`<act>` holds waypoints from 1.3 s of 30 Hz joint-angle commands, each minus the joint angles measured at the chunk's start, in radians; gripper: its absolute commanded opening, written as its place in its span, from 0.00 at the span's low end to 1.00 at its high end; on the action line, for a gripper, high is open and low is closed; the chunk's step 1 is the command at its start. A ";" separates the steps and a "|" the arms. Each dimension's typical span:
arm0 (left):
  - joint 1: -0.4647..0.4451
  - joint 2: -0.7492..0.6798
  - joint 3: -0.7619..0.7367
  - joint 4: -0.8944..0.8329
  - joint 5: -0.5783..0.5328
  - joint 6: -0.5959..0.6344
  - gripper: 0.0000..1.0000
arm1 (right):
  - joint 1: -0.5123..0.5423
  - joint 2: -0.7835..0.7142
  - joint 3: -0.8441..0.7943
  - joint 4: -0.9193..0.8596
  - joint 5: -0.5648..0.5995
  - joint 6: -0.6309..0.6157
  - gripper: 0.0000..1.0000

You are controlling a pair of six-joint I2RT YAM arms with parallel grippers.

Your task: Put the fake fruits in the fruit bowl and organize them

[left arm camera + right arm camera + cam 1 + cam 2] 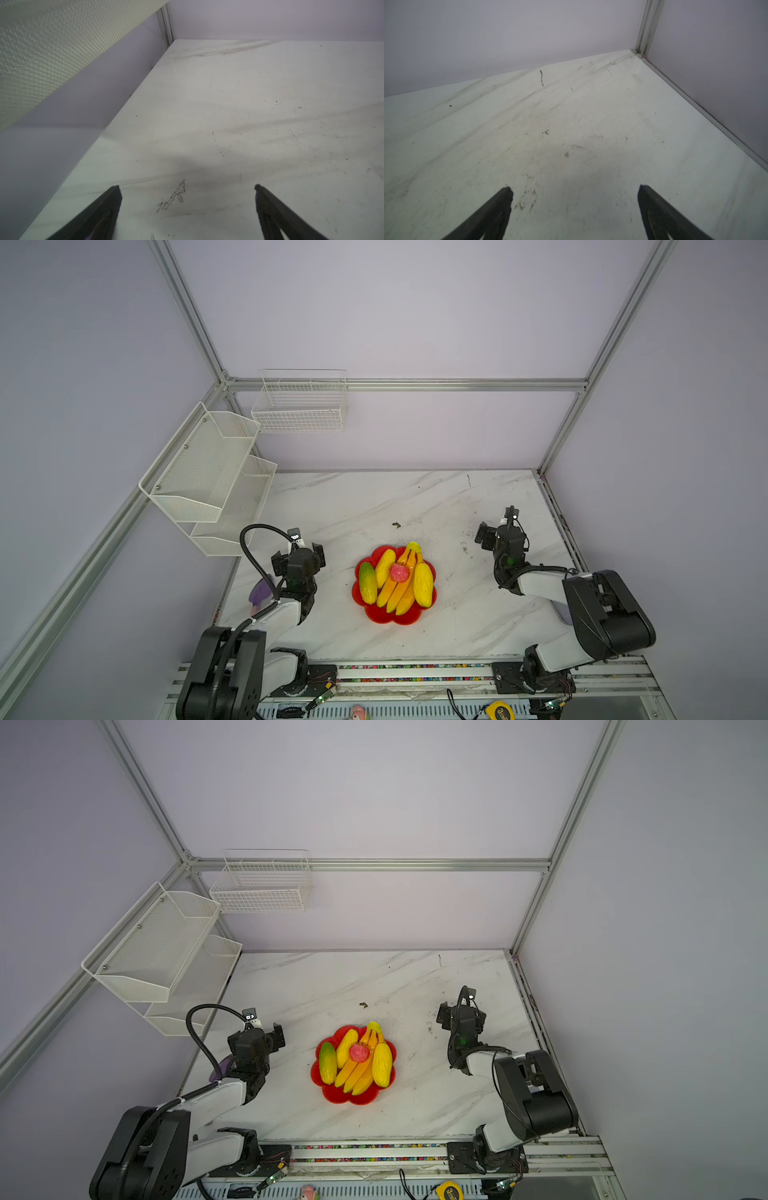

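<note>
Left end effector (187, 187) and right end effector (575, 188) gape wide, empty, near opposite side edges of the white marbled table (415, 497). Glossy plastic fake fruits (399, 593) lie in the scalloped red fruit bowl (376, 616) mid-table, but a purple item lies outside it by the left arm; placing may not be done yet.

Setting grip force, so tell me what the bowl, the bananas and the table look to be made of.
Bowl: probably moulded plastic, smooth; even bright red and a neat scalloped shape.
Bananas: likely plastic, slightly shiny; the yellow-orange is too uniform for real fruit.
Table: marble-look slab or laminate, white with grey veins, scuffed and stained; the views cannot settle which.
</note>
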 commanded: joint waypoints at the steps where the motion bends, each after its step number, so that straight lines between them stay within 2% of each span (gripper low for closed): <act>1: 0.048 0.102 -0.023 0.419 0.116 0.057 1.00 | -0.046 0.063 0.007 0.307 -0.078 -0.034 0.97; 3: 0.102 0.248 -0.011 0.504 0.205 0.003 1.00 | -0.089 0.081 0.030 0.288 -0.236 -0.040 0.97; 5: 0.105 0.355 -0.003 0.642 0.248 0.055 1.00 | -0.123 0.082 0.026 0.294 -0.295 -0.026 0.97; 7: 0.104 0.273 0.057 0.382 0.267 0.017 1.00 | -0.147 0.057 -0.004 0.322 -0.271 -0.004 0.97; 8: 0.105 0.285 0.060 0.400 0.255 0.019 1.00 | -0.162 0.042 -0.033 0.351 -0.232 0.035 0.97; 9: 0.105 0.318 0.043 0.493 0.267 0.045 1.00 | -0.190 0.040 -0.045 0.352 -0.212 0.084 0.97; 10: 0.104 0.339 0.025 0.560 0.268 0.058 1.00 | -0.220 0.051 -0.040 0.346 -0.224 0.118 0.97; 11: 0.105 0.327 0.020 0.546 0.267 0.050 1.00 | -0.243 0.065 -0.027 0.338 -0.261 0.139 0.97; 14: 0.105 0.302 0.035 0.478 0.257 0.033 1.00 | -0.240 0.063 -0.019 0.337 -0.308 0.086 0.97; 17: 0.104 0.323 0.034 0.515 0.232 0.042 1.00 | -0.238 0.036 -0.080 0.421 -0.298 0.088 0.97; 19: 0.098 0.322 0.046 0.488 0.219 0.043 1.00 | -0.237 0.008 -0.086 0.418 -0.299 0.075 0.97; 21: 0.099 0.319 0.053 0.474 0.220 0.044 1.00 | -0.236 -0.032 -0.089 0.376 -0.270 0.043 0.97; 25: 0.099 0.321 0.050 0.477 0.221 0.044 1.00 | -0.222 -0.068 -0.184 0.547 -0.189 -0.016 0.97; 29: 0.099 0.321 0.051 0.478 0.221 0.045 1.00 | -0.214 0.061 -0.113 0.557 -0.193 -0.072 0.97; 31: 0.099 0.321 0.051 0.479 0.221 0.044 1.00 | -0.208 0.169 -0.090 0.638 -0.213 -0.090 0.97; 33: 0.099 0.321 0.052 0.479 0.220 0.045 1.00 | -0.166 0.240 -0.046 0.632 -0.227 -0.147 0.97; 35: 0.099 0.321 0.051 0.478 0.220 0.044 1.00 | -0.150 0.215 -0.011 0.509 -0.239 -0.173 0.97; 37: 0.099 0.321 0.051 0.479 0.219 0.044 1.00 | -0.148 0.224 -0.035 0.583 -0.247 -0.180 0.97; 39: 0.098 0.321 0.052 0.479 0.220 0.045 1.00 | -0.148 0.225 -0.045 0.597 -0.323 -0.205 0.97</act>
